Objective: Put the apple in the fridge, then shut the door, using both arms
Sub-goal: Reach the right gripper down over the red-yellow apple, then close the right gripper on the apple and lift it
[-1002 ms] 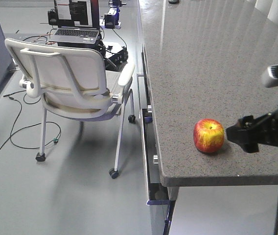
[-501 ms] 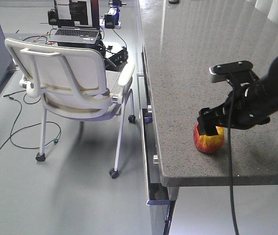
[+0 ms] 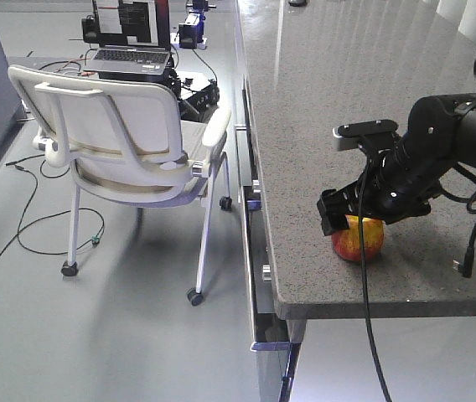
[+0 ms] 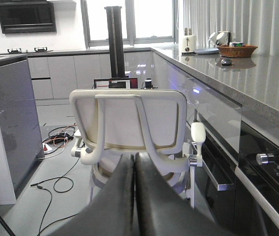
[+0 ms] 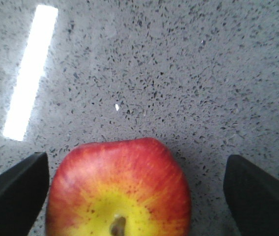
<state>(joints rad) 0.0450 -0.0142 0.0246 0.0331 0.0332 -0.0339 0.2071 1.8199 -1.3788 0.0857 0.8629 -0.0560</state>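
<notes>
- Right gripper (image 5: pixel 135 169) straddles the apple (image 5: pixel 120 191), fingers wide apart, clear of it.
- The apple sits on the speckled countertop (image 5: pixel 179 73).
- Left gripper (image 4: pixel 134 169): fingers pressed together, empty, facing the chair (image 4: pixel 129 118).

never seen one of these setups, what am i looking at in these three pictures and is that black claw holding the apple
This is a two-armed robot on a mobile base. The wide picture comes from a camera facing forward. It shows the right arm's end effector, a black two-fingered claw, lowered over an apple that sits near the edge of a speckled grey counter.

The close-up comes from a camera on that right wrist, looking down. The apple lies between the two fingers, which are spread wide and clear of it, so nothing is held yet.

The last picture comes from the left wrist. The left end effector is closed and empty, and it points toward a white chair beside the counter.
</notes>
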